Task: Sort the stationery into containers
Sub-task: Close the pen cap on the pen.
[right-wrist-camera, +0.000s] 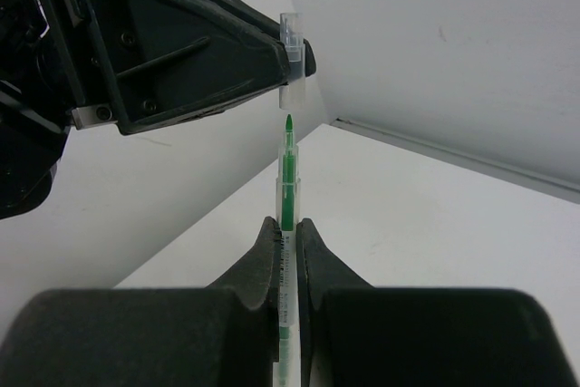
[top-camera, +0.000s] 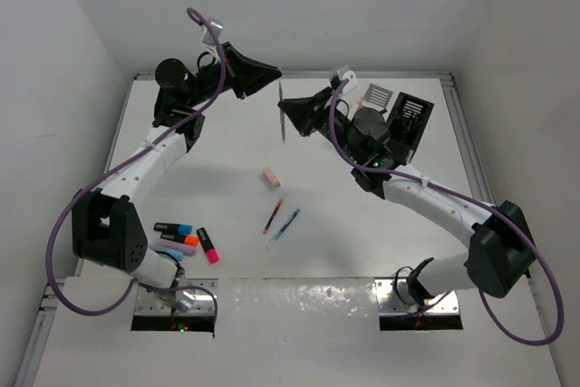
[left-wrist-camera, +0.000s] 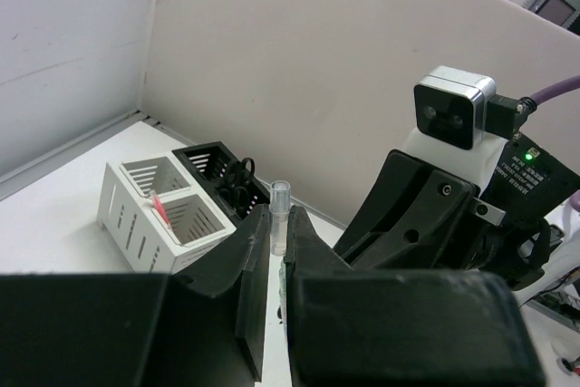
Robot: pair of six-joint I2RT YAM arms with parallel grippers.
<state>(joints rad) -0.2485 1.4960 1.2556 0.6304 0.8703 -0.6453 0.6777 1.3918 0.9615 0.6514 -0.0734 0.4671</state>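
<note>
My left gripper (top-camera: pixel 275 74) is shut on a clear pen cap (left-wrist-camera: pixel 279 213), held up in the air at the back of the table. My right gripper (top-camera: pixel 288 116) is shut on a green pen (right-wrist-camera: pixel 288 183) with its bare tip pointing up at the cap (right-wrist-camera: pixel 292 52), a small gap below it. In the top view the pen (top-camera: pixel 282 111) hangs between the two grippers. The white organiser (top-camera: pixel 378 95) and the black organiser (top-camera: pixel 410 115) stand at the back right, behind the right arm. Both show in the left wrist view, white (left-wrist-camera: pixel 136 224) and black (left-wrist-camera: pixel 210 162).
A pink eraser (top-camera: pixel 270 176), a red pen (top-camera: pixel 273 216) and a blue pen (top-camera: pixel 285 227) lie mid-table. Five highlighters (top-camera: pixel 186 240) lie near the left arm's base. A red pen (left-wrist-camera: pixel 159 208) stands in the white organiser. Walls close in the table.
</note>
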